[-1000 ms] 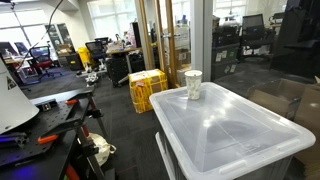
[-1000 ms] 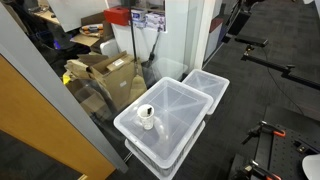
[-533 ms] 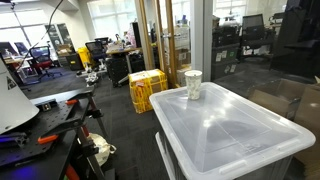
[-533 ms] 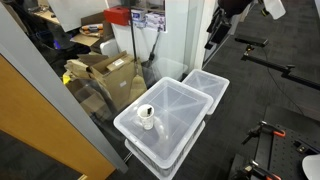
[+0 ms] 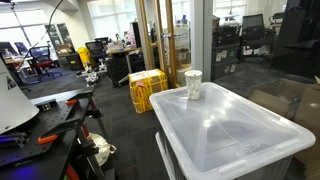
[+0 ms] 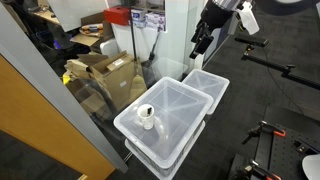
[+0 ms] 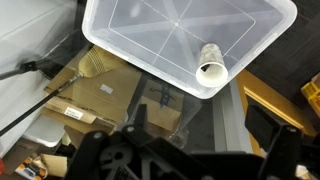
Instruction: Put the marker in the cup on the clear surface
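The cup (image 5: 193,84) stands upright near one corner of the clear surface (image 5: 235,135), the translucent lid of a storage bin. Both also show in an exterior view, the cup (image 6: 146,117) on the lid (image 6: 172,100), and in the wrist view, the cup (image 7: 211,61) on the lid (image 7: 170,25). The marker is in the cup; its dark end shows at the cup's mouth in that exterior view. My gripper (image 6: 199,47) hangs high above and beyond the bins, far from the cup. In the wrist view its fingers (image 7: 190,145) stand apart with nothing between them.
A second bin with a clear lid (image 6: 207,87) stands against the first. A yellow crate sits on the floor beyond the cup. Cardboard boxes (image 6: 108,75) lie behind a glass wall beside the bins. A cluttered bench (image 5: 45,125) stands across the aisle.
The arm has come into an exterior view from the upper right and moved left and down toward the bins. The cup and lids have not moved.
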You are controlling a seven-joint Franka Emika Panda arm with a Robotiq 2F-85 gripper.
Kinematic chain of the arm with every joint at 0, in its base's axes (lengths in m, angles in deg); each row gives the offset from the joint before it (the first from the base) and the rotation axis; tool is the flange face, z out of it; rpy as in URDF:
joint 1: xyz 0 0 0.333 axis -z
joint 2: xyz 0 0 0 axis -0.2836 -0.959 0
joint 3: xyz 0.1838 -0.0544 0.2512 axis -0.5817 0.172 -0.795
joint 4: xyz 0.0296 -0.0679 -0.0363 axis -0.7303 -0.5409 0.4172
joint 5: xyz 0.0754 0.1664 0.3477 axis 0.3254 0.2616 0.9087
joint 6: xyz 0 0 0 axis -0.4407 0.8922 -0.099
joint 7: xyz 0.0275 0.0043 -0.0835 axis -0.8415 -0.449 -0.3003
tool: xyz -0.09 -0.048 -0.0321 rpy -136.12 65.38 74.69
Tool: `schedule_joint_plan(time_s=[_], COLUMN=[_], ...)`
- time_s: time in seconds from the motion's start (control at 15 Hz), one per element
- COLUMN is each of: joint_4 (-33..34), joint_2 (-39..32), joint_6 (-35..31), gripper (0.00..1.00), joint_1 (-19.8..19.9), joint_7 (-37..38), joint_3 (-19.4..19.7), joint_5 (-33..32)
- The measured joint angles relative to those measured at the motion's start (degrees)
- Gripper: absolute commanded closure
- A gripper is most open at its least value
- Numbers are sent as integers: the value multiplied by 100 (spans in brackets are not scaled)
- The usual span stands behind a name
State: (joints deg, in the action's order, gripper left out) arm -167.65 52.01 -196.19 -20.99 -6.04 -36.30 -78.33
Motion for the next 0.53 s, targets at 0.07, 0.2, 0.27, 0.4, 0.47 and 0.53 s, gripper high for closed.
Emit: schedule_joint_plan(time_s=[0.07,0.2,0.27,0.4,0.47,0.53], joint_4=[24,81,122,229,292,359], joint_2=[-89,-270,-364,-543,-635,-731], joint_6=[-79,-228,-271,-292,-292,-292], gripper=[0,0,0,0,0,0], joint_1=[-32,-86,-109,-134,-137,-137], joint_7=[-106,-309,-423,-637,-758,-873], joint_3=[2,2,2,-3,-13,-22], joint_5=[130,368,489,696,800,887])
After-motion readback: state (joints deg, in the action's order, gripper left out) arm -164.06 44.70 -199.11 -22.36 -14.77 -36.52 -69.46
